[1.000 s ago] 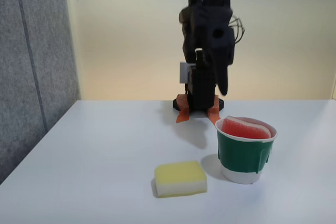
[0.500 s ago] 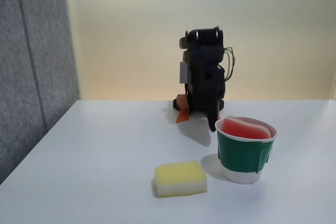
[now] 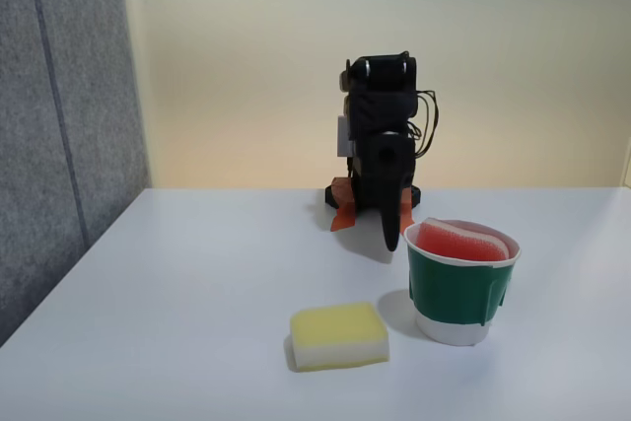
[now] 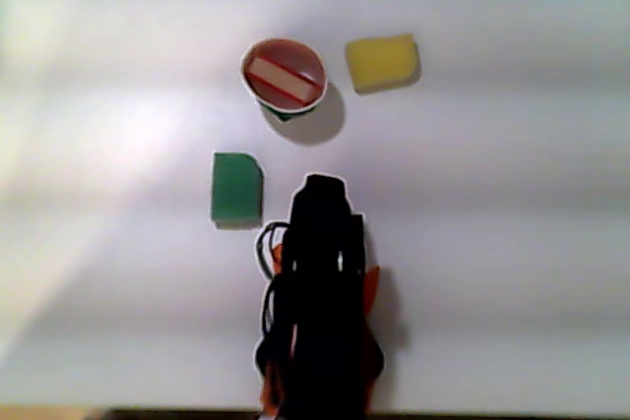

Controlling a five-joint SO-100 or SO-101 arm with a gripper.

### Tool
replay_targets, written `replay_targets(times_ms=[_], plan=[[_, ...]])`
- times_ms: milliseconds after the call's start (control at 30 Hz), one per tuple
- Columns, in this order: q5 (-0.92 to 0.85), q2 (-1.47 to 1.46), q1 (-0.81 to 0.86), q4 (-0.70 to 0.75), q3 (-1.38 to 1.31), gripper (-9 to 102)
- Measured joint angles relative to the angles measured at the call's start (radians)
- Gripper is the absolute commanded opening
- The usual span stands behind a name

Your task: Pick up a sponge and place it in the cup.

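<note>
Sponge (image 3: 456,240) is in the cup (image 3: 457,291): red top w/ pale cream layer, wedged on edge and tilted, poking a bit above the white rim. From above in the other view it reads as a cream stripe between 2 red bands inside the cup (image 4: 258,89), sponge (image 4: 283,77) spanning most of the opening.

Cup = landmark, stands upright on the white table (image 3: 197,293), green band, white base.

Gripper (image 3: 391,241): folded down in front of the arm base, tip pointing down, just behind and to the left of the cup in the fixed view, not touching it. Holds nothing. Open or closed: can't tell, fingers are 1 black blob in both views. Other view shows the gripper (image 4: 320,186) tip near the cup, clear gap between them.

Yellow sponge (image 3: 338,335), white bottom layer, lies flat on the table in front-left of the cup in the fixed view, near but apart. In the other view, yellow sponge (image 4: 381,62) sits just right of the cup.

Green flat piece (image 4: 237,189) w/ 1 rounded corner lies on the table below-left of the cup in the other view, beside the arm.

Orange base brackets (image 3: 344,215) behind the cup, at the arm foot.
</note>
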Motion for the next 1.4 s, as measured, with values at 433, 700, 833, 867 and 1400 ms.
replay_targets(times_ms=[433,700,833,867,1400], plan=[[0.044,0.002,0.023,0.000,0.000,0],[0.044,0.002,0.023,0.000,0.000,4],[0.044,0.002,0.023,0.000,0.000,4],[0.044,0.002,0.023,0.000,0.000,4],[0.044,0.002,0.023,0.000,0.000,4]])
